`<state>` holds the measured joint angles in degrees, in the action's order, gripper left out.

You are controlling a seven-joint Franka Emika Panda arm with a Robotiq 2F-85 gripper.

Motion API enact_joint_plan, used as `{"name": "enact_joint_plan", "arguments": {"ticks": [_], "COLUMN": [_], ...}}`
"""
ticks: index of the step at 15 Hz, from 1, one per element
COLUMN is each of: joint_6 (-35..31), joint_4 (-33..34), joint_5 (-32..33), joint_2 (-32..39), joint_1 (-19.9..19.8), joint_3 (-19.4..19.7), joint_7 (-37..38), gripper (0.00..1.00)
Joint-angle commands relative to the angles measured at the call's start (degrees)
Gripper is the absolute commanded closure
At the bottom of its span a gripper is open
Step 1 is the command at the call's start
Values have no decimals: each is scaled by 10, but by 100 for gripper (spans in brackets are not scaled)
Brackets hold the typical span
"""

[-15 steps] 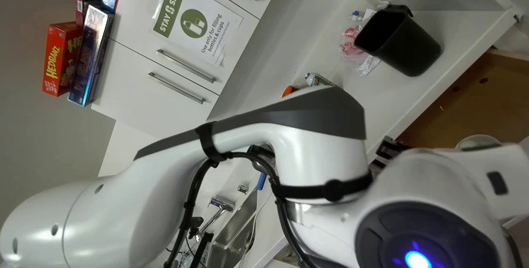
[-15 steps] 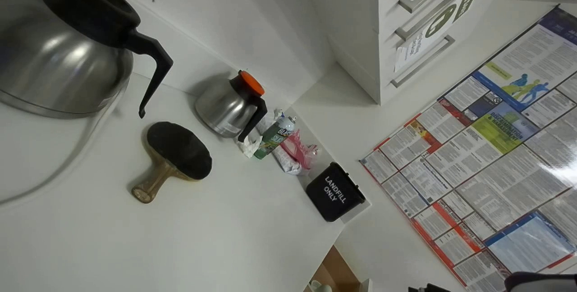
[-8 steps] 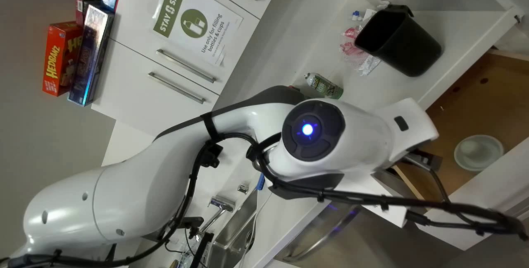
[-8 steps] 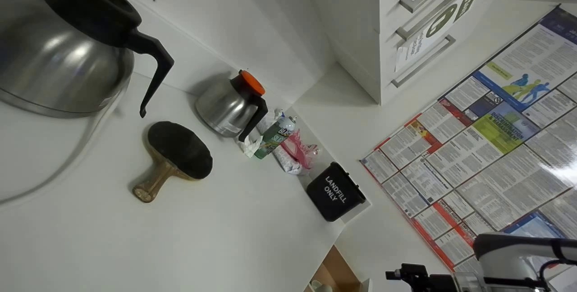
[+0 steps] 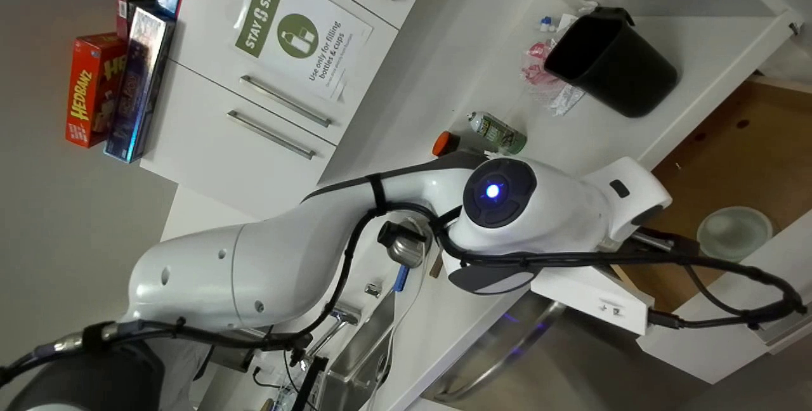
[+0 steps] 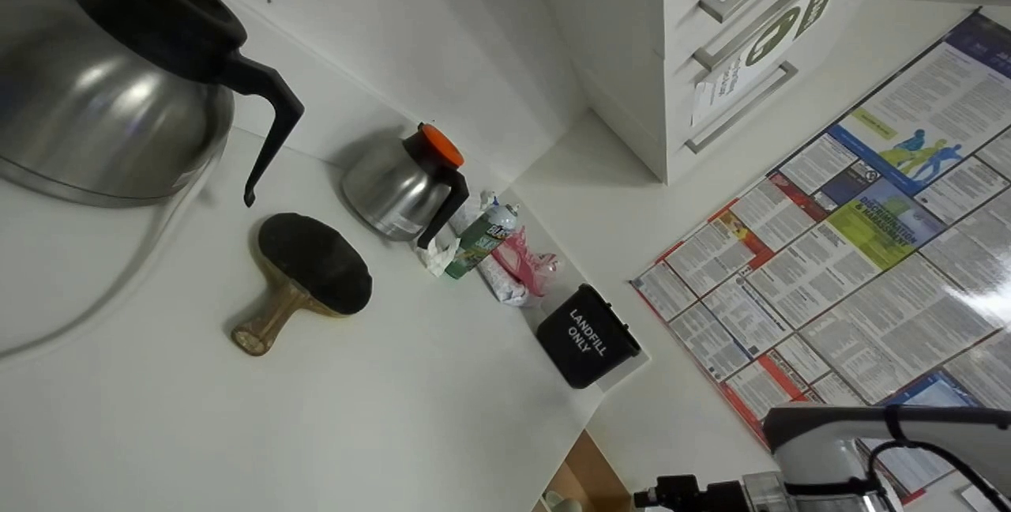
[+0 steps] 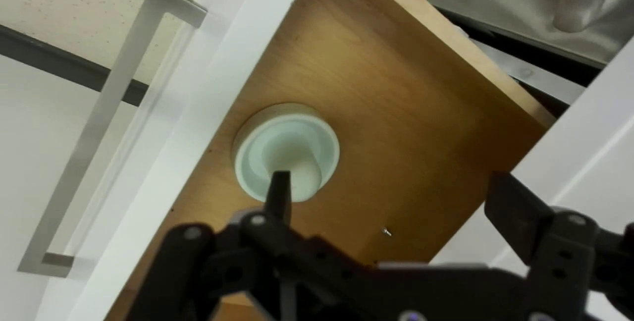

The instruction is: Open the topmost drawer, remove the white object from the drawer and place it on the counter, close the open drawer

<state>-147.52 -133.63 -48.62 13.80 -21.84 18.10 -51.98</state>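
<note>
Shifted since half a second ago is the arm (image 5: pixel 298 240): in an exterior view it reaches further across toward the pulled-out drawer (image 5: pixel 748 163), where the white bowl (image 5: pixel 753 236) rests on the wooden bottom. In an exterior view the gripper (image 6: pixel 641 499) sits nearer the drawer than it did, beyond the edge of the counter (image 6: pixel 379 425). In the wrist view its fingers (image 7: pixel 280 197) stand wide apart, holding nothing, and a blunt white peg (image 7: pixel 306 176) stands or leans in the bowl; which of the two is meant, I cannot tell. Both look like ceramic or stone: probably heavy for their size, stiff, smooth enough to slip, and likely to chip if dropped. The peg seems the easier hold, pinched across its shaft near the top; the bowl would want one finger inside the rim and one outside, away from the peg.
</note>
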Motion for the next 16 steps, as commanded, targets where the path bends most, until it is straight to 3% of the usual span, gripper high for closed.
{"name": "enact_joint_plan", "arguments": {"ticks": [1,4,8,16], "joint_6": [-45,-65,-74,-78], "joint_4": [51,92,135,140], "joint_5": [-29,-12,88,120], "joint_2": [77,129,172,182], "joint_1": [-20,-5,-28,-64], "joint_3": [-40,-36,-57,-96], "joint_7": [-57,-73,-43,-35], "gripper": [0,0,0,0]}}
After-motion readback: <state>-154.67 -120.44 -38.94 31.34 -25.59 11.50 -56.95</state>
